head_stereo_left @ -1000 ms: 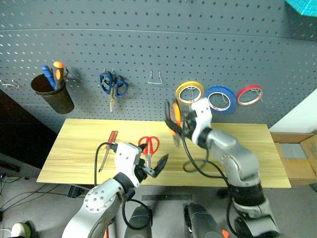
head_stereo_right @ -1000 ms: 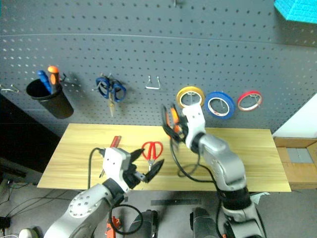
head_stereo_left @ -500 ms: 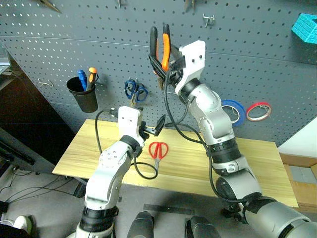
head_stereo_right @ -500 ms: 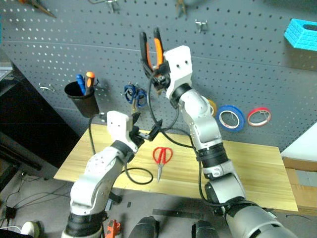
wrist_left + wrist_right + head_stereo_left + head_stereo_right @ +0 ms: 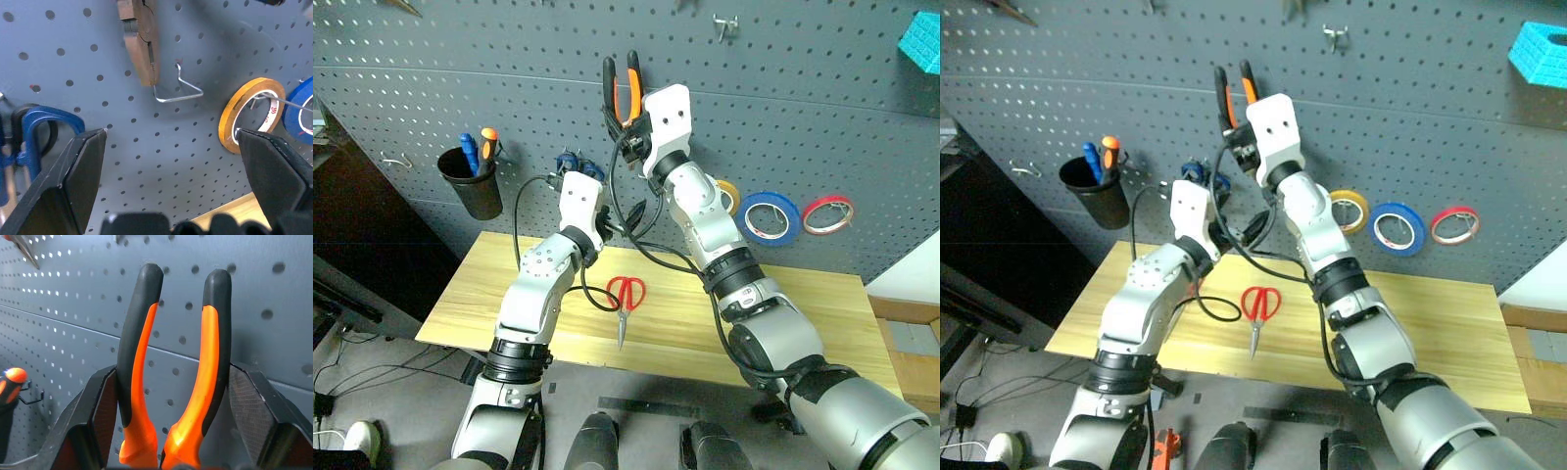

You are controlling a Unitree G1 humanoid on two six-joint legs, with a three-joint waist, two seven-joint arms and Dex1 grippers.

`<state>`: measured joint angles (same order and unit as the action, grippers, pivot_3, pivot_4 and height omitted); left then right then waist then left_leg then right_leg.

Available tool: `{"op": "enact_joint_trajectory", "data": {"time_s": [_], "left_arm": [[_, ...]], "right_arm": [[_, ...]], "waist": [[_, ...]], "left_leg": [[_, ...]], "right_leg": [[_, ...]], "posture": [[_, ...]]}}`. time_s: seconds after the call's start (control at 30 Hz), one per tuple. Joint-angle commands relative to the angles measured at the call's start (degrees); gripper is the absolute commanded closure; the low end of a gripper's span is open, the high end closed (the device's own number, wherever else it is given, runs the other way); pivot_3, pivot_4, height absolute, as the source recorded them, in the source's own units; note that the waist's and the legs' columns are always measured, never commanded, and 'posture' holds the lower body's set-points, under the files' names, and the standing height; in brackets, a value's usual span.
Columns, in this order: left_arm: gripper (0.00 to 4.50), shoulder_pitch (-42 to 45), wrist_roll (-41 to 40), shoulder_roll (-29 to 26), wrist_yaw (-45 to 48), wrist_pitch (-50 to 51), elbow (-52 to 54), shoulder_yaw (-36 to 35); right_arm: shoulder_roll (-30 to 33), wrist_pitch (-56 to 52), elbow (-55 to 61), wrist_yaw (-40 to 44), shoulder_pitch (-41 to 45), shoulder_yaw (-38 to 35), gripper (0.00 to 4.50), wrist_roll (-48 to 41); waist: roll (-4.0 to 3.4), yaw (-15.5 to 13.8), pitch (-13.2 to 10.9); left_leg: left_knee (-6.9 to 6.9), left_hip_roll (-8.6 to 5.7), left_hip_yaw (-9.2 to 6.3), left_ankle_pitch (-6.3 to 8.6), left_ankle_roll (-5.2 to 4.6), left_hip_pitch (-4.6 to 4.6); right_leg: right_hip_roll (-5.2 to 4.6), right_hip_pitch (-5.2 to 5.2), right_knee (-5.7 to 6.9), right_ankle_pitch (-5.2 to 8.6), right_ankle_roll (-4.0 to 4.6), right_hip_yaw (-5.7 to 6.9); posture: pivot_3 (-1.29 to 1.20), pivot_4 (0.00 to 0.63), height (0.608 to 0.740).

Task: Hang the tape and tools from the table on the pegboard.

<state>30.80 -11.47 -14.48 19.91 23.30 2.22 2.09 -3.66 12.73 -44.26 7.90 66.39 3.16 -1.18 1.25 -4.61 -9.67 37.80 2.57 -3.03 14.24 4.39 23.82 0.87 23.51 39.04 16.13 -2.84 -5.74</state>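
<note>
Your right gripper [image 5: 171, 450] is clamping the orange-and-black-handled pliers [image 5: 626, 86] between its two black fingers, handles pointing up against the dark grey perforated pegboard [image 5: 822, 117]. Your left gripper [image 5: 171, 142] is standing wide open, holding nothing, with a bare wire hook [image 5: 178, 90] ahead between its fingers.

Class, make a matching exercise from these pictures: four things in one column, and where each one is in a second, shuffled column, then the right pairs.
Things
1. pliers
2. red-handled scissors
3. blue tape
4. blue-handled scissors

Places
A. lying flat on the table
B. hanging on the pegboard between the yellow roll and the red roll
C. held handles-up in the right gripper
D. hanging on the pegboard near the black cup

Pairs: 1-C, 2-A, 3-B, 4-D
</note>
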Motion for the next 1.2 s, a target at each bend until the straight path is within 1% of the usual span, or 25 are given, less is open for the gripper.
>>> {"op": "enact_joint_trajectory", "data": {"time_s": [0.03,0.17,0.33,0.53,0.73,0.93,1.03,1.2], "left_arm": [[0.0,2.1,0.3,0.0,0.8,-1.4,-0.7,-0.3],[0.0,2.0,0.2,0.5,1.4,-0.8,-0.5,0.1],[0.0,1.3,0.2,0.9,1.8,-0.3,0.2,0.6],[0.0,-0.5,0.1,1.2,1.7,0.7,2.3,0.8],[0.0,-1.3,0.1,0.7,1.5,1.8,3.6,0.3],[0.0,-2.0,0.1,0.0,1.3,2.7,4.7,-0.3],[0.0,-2.2,0.1,-0.1,1.2,2.8,5.0,-0.3],[0.0,-1.8,0.1,0.0,1.1,3.0,4.8,-0.4]], "right_arm": [[1.6,5.1,-2.3,-2.1,4.5,-2.2,1.69,0.6],[3.1,7.5,-6.0,-4.0,5.9,-2.8,1.69,1.3],[4.9,9.5,-8.4,-6.6,6.2,-2.8,1.69,3.5],[7.5,10.3,-6.4,-9.5,3.9,-1.4,1.69,7.9],[6.6,8.0,-2.3,-9.9,-1.1,-1.4,1.69,8.2],[3.2,5.1,1.3,-10.4,-8.2,-0.7,1.69,7.5],[3.1,4.1,2.7,-10.2,-9.0,-0.5,1.69,7.7],[4.2,3.6,2.4,-10.4,-7.6,-1.0,1.69,7.8]], "waist": [[0.0,0.0,-0.9],[-0.03,0.0,-2.1],[0.03,-0.1,-2.9],[0.06,-0.1,-3.4],[0.07,0.1,-3.4],[-0.01,0.5,-3.5],[-0.08,0.8,-3.6],[-0.11,1.2,-3.7]], "left_leg": [[0.0,0.0,-0.01,-0.02,-0.04,0.01],[0.02,0.02,-0.07,-0.05,-0.08,0.03],[0.06,-0.01,-0.21,-0.26,-0.33,0.02],[0.06,-0.04,-0.28,-0.55,-0.56,0.02],[0.06,-0.04,-0.3,-0.62,-0.6,0.02],[0.01,-0.02,-0.29,-0.62,-0.6,-0.01],[0.0,-0.01,-0.28,-0.62,-0.6,-0.03],[-0.03,-0.01,-0.28,-0.62,-0.6,-0.02]], "right_leg": [[0.0,0.02,0.0,0.0,0.0,0.01],[0.0,0.03,0.08,0.0,0.01,0.07],[-0.02,-0.02,0.2,-0.1,0.11,0.2],[-0.03,-0.06,0.19,-0.21,0.12,0.24],[-0.03,-0.08,0.18,-0.27,0.13,0.24],[-0.02,-0.08,0.18,-0.28,0.14,0.23],[-0.02,-0.08,0.18,-0.28,0.14,0.22],[-0.01,-0.07,0.14,-0.28,0.14,0.22]], "posture": [[0.27,0.215,0.74],[0.26,0.236,0.74],[0.25,0.242,0.74],[0.23,0.238,0.74],[0.25,0.24,0.74],[0.25,0.24,0.74],[0.25,0.243,0.74],[0.25,0.239,0.74]]}}
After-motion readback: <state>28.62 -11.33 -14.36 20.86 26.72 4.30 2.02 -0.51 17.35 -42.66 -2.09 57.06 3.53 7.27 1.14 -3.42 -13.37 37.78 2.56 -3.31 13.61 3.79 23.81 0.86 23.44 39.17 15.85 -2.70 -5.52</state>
